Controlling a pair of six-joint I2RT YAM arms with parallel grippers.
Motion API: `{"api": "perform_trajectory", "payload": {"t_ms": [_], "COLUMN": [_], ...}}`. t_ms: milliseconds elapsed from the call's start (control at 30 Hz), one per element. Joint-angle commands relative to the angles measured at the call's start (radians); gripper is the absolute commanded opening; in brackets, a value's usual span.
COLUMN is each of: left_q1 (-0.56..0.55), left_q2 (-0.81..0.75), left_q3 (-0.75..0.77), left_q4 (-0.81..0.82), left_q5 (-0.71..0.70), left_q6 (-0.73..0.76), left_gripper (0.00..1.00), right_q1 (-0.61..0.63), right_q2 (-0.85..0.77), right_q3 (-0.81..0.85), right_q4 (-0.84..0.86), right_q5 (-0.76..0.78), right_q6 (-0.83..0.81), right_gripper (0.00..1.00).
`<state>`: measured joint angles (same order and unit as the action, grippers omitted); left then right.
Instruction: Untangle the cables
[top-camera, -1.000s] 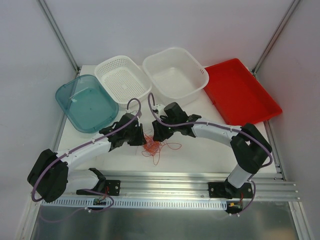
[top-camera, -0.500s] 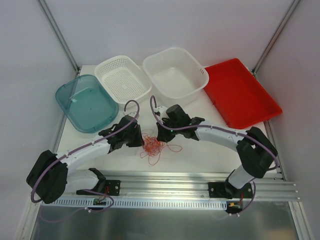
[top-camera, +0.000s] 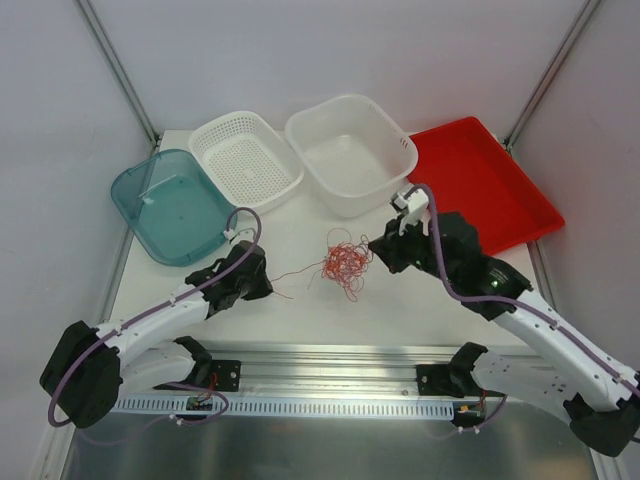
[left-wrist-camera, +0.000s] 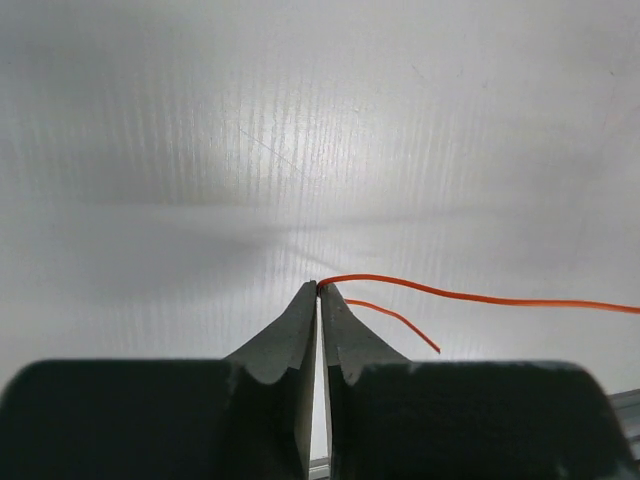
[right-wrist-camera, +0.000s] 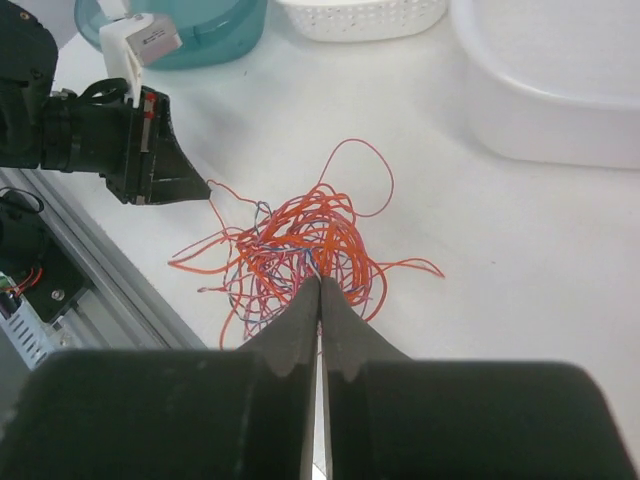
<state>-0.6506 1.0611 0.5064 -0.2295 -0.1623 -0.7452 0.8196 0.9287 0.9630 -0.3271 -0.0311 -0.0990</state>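
Note:
The cables (top-camera: 341, 264) are a loose tangle of hair-thin red-orange strands hanging just above the white table; they also show in the right wrist view (right-wrist-camera: 305, 245). My right gripper (right-wrist-camera: 320, 278) is shut on strands at the near side of the tangle, in the top view (top-camera: 378, 247) to its right. My left gripper (left-wrist-camera: 319, 286) is shut on the end of one strand (left-wrist-camera: 470, 296) that runs off to the right. In the top view this gripper (top-camera: 268, 288) sits left of the tangle, with the strand (top-camera: 295, 273) stretched between them.
Along the back stand a teal tub (top-camera: 170, 206), a white perforated basket (top-camera: 245, 156), a white basin (top-camera: 351, 150) and a red tray (top-camera: 480, 182). A metal rail (top-camera: 330, 362) runs along the near table edge.
Both grippers have pulled apart, the right arm swinging right and up with the tangle, the left drawing back left. The tangle moved right and back, with one strand drawn out toward the left gripper.

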Motion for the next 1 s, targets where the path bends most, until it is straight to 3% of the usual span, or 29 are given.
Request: {"api": "perform_trajectory", "payload": {"t_ms": [0, 167, 267, 400, 433, 533, 633, 767, 967], "left_q1": [0.014, 0.014, 0.012, 0.003, -0.004, -0.024, -0.069, -0.153, -0.230], "left_q2": [-0.049, -0.125, -0.176, -0.217, -0.228, -0.219, -0.164, -0.057, 0.114], "left_q3": [-0.006, 0.032, 0.041, 0.049, 0.052, 0.060, 0.092, 0.162, 0.322], "left_q4": [-0.022, -0.024, -0.022, -0.005, 0.001, 0.053, 0.099, 0.130, 0.140], "left_q5": [-0.025, 0.052, 0.138, 0.256, 0.294, 0.334, 0.357, 0.317, 0.276], "left_q6": [-0.019, 0.046, 0.085, 0.153, 0.168, 0.227, 0.271, 0.335, 0.507], "left_gripper": [0.04, 0.09, 0.19, 0.44, 0.56, 0.70, 0.75, 0.77, 0.77], "right_q1": [-0.033, -0.034, -0.031, -0.031, -0.031, -0.031, -0.033, -0.040, -0.060], "right_q2": [-0.063, 0.027, 0.090, 0.192, 0.211, 0.274, 0.285, 0.227, 0.089], "right_q3": [0.040, -0.006, -0.065, -0.098, -0.096, -0.093, -0.096, -0.112, -0.144], "right_q4": [-0.085, -0.076, -0.007, 0.085, 0.089, 0.091, 0.071, 0.028, -0.064], "right_q5": [0.048, -0.007, -0.061, -0.138, -0.144, -0.150, -0.095, -0.033, 0.075], "right_q6": [-0.010, 0.045, 0.093, 0.130, 0.131, 0.133, 0.148, 0.163, 0.228], "right_gripper": [0.01, 0.01, 0.01, 0.01, 0.01, 0.01, 0.13, 0.49, 0.74]}}
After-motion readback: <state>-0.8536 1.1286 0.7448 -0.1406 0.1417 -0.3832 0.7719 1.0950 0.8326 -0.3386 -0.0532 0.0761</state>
